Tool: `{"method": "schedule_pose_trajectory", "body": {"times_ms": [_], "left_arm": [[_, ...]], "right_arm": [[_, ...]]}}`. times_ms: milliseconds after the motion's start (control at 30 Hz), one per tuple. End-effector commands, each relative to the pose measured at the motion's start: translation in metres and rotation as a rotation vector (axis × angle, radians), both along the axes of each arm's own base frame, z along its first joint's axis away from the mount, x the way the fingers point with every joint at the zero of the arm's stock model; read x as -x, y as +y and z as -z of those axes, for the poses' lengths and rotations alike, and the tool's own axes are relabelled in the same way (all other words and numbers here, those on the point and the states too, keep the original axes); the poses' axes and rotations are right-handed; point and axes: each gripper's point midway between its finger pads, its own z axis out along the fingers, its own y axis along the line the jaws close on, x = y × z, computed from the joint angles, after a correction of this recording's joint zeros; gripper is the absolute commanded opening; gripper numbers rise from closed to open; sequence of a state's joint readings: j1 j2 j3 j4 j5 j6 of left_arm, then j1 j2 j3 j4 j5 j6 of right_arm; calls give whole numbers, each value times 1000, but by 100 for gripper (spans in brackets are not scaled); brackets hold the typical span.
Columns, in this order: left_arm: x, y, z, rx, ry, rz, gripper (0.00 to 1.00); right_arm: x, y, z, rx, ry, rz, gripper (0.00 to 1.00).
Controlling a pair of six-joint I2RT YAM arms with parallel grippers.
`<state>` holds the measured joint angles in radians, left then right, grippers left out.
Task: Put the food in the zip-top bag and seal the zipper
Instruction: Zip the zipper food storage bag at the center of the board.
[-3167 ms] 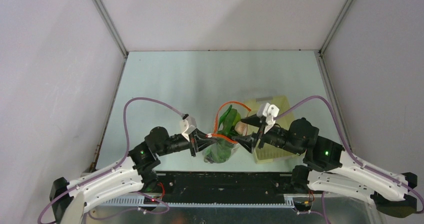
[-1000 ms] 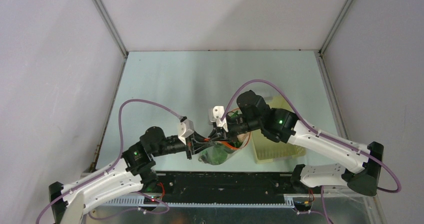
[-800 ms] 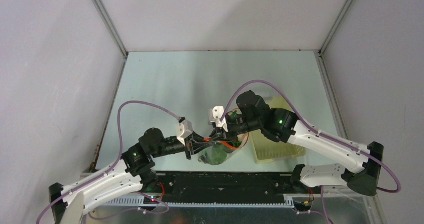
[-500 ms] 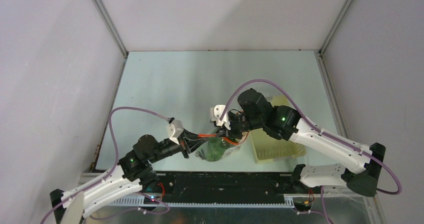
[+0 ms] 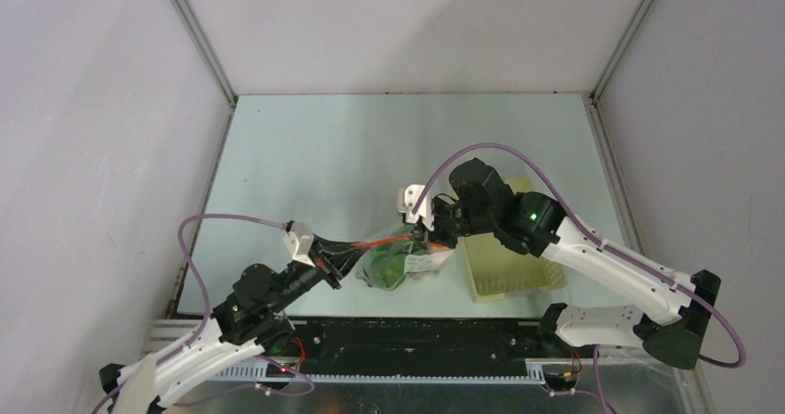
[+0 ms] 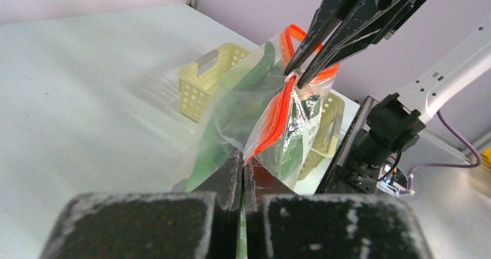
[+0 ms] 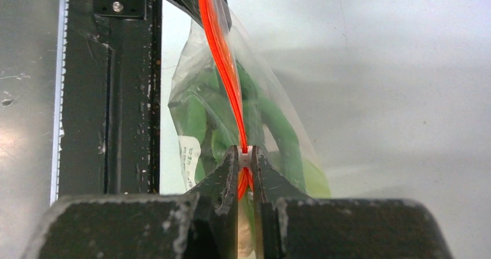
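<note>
We see the L hand (image 6: pixel 242 167) w/ its fingers together, clamped on one corner of the zip-top bag (image 5: pixel 407 266), right where the zipper (image 6: pixel 277 117) strip ends. The R hand (image 7: pixel 245 161) is pinched on the zipper at its white slider (image 7: pixel 245 153), fingers nearly together w/ the tab btw them. The orange-red strip runs taut btw the two hands. In the R wrist view its two sides lie pressed together along the stretch toward the L hand. Beyond the slider, a short loop of strip sticks up behind the R fingers in the L wrist view.

The bag hangs below the strip, near the front edge of the counter (image 5: pixel 324 155). We can't tell whether its bottom touches the surface. Inside is the food (image 5: pixel 384 268): a long green pepper shape, some leafy green bits and sth pale low down. The rest is too blurred to name. A pale yellow basket (image 5: pixel 504 268) sits on the counter just R of the bag.
</note>
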<state>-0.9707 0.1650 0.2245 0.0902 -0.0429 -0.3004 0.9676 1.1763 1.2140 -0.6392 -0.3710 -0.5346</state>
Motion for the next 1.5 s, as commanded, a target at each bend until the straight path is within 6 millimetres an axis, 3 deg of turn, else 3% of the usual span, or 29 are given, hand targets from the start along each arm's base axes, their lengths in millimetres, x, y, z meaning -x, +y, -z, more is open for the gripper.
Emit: {"method": "schedule_pose_trajectory", "body": {"times_ms": [0, 400, 500, 600, 633, 667, 700, 733, 767, 800, 1000, 1167, 1200, 1233, 1333, 1467], "left_arm": [[-19, 22, -15, 73, -4, -154, 0], [-31, 34, -5, 74, 28, -249, 0], [-28, 32, -10, 87, 9, -230, 0], [-13, 16, -19, 69, -42, -106, 2], [-9, 14, -27, 69, -57, -84, 8], [-6, 8, -26, 47, -59, -48, 31], [-3, 7, -36, 52, -72, -34, 47], [-1, 0, -34, 19, -75, -1, 80], [0, -1, -43, 18, -91, 7, 90], [1, -7, -39, -23, -102, 37, 97], [-14, -23, -53, -99, -131, 24, 100], [-7, -41, -53, -208, -184, 131, 100], [-5, -42, -61, -209, -202, 145, 100], [-3, -46, -56, -243, -207, 174, 100], [-4, -48, -70, -291, -256, 190, 100], [-3, -59, -63, -404, -292, 267, 100]], "right_arm": [[-21, -39, -11, 70, -66, 150, 0], [-38, -68, -11, 119, -97, 265, 0], [-34, -61, -13, 89, -81, 227, 0], [-27, -49, -16, 49, -61, 167, 0], [-23, -44, -17, 36, -54, 142, 0], [-22, -40, -18, 27, -54, 129, 0], [-19, -37, -19, 17, -50, 108, 0], [-17, -33, -21, 5, -49, 91, 0], [-15, -30, -22, -1, -56, 78, 0], [-14, -29, -23, -4, -57, 68, 0], [-10, -18, -36, -62, -89, 30, 0], [1, -15, -56, -122, -124, -40, 0], [3, -15, -60, -131, -126, -51, 0], [6, -14, -61, -135, -124, -64, 0], [9, -13, -63, -131, -137, -91, 0], [7, -11, -62, -116, -148, -96, 0]]}}
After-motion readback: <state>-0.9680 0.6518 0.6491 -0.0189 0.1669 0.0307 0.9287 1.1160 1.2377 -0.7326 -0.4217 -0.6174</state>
